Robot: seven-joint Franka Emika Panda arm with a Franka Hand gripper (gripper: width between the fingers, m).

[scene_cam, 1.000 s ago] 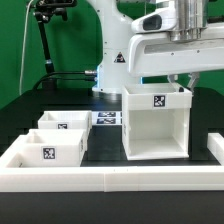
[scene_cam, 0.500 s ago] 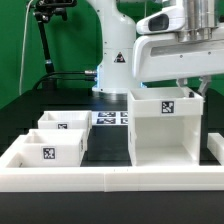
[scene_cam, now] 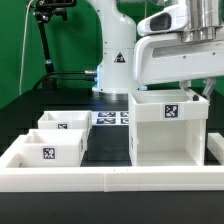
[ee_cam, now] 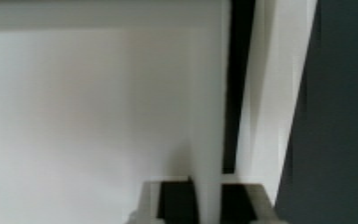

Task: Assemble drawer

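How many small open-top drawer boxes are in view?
2: the front box at the exterior view's left, the rear box just behind it. The housing may hide others.

No readable words or numbers, only square tags point(scene_cam: 171, 111) on the housing point(scene_cam: 168, 140), both small boxes point(scene_cam: 62, 152) and marker board point(scene_cam: 108, 118)

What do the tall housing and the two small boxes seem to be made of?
The tall housing: likely matte white plastic; smooth, thin, evenly coloured walls. The front small box and rear small box: apparently the same plastic, same dull white look.
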